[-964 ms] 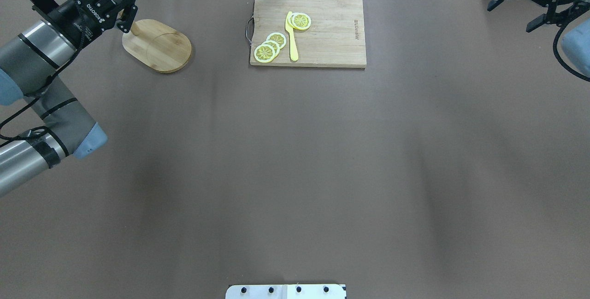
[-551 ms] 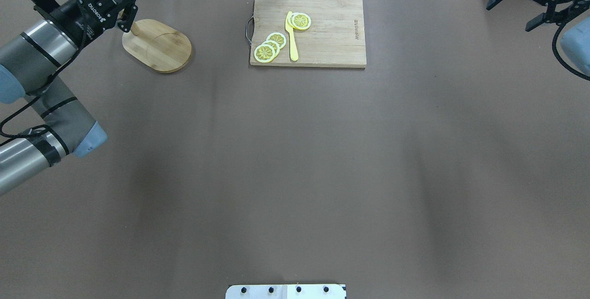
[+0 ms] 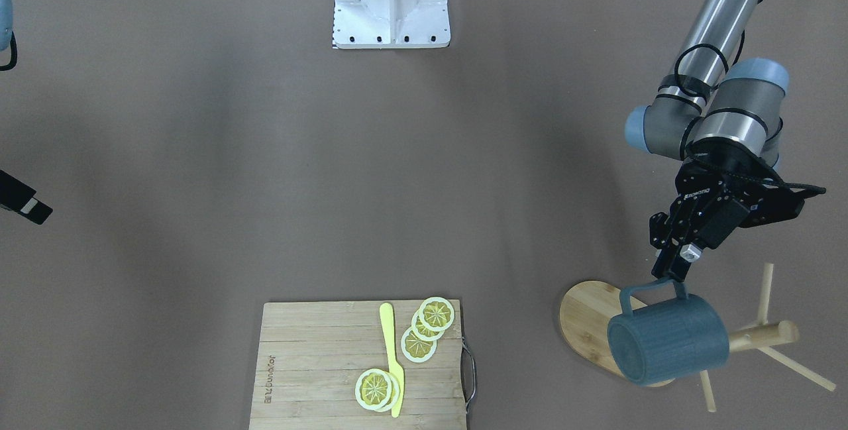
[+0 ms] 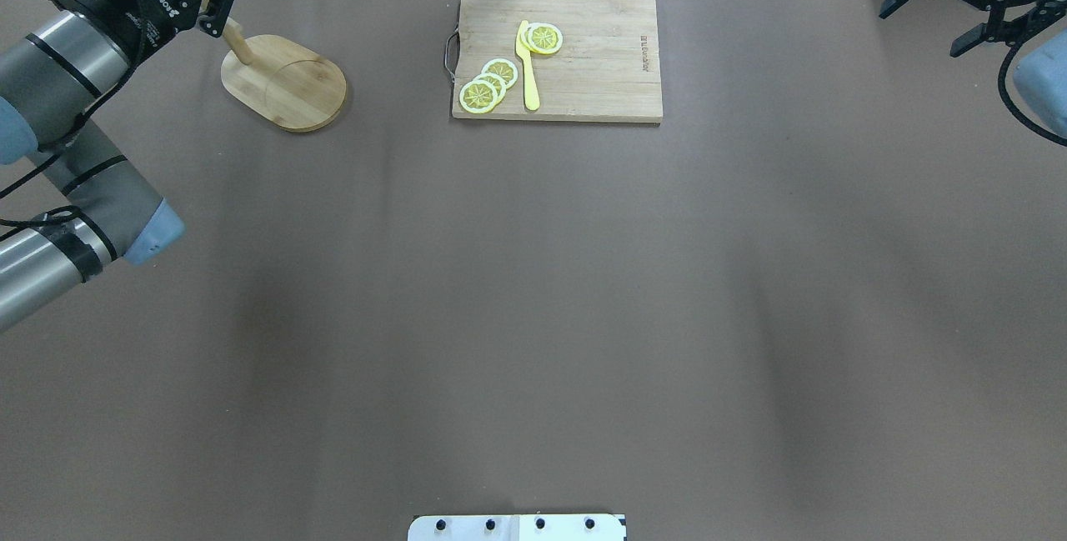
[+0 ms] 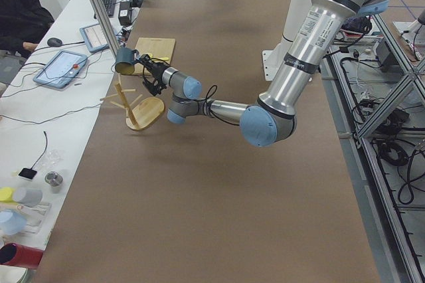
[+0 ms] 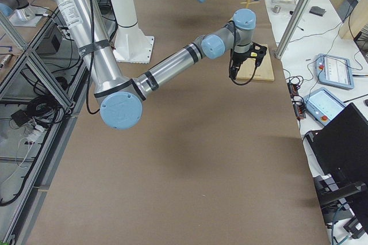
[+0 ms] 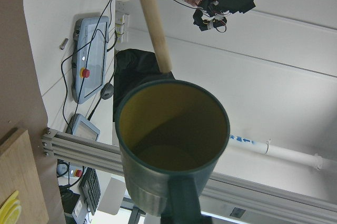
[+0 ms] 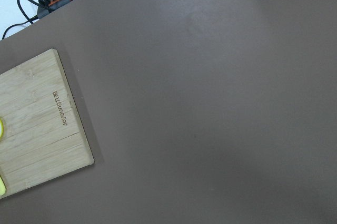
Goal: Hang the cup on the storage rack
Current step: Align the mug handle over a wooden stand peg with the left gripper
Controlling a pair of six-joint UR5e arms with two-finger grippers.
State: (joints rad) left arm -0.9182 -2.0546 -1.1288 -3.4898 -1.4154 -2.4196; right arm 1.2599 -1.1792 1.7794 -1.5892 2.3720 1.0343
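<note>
Brown-covered table (image 4: 533, 316) fills the middle; at nine o'clock in the left-end view, a white bench (image 5: 60, 117) carries a teach pendant (image 5: 61, 69).

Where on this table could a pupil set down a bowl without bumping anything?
The wide brown stretch of table between the cutting board and the base plate is bare. Crowded: the robot's far left corner, where the left gripper holds the cup by the storage rack.

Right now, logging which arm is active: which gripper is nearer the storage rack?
Left. The left gripper holds the cup right at the storage rack; the right gripper hangs far off, across the table.
</note>
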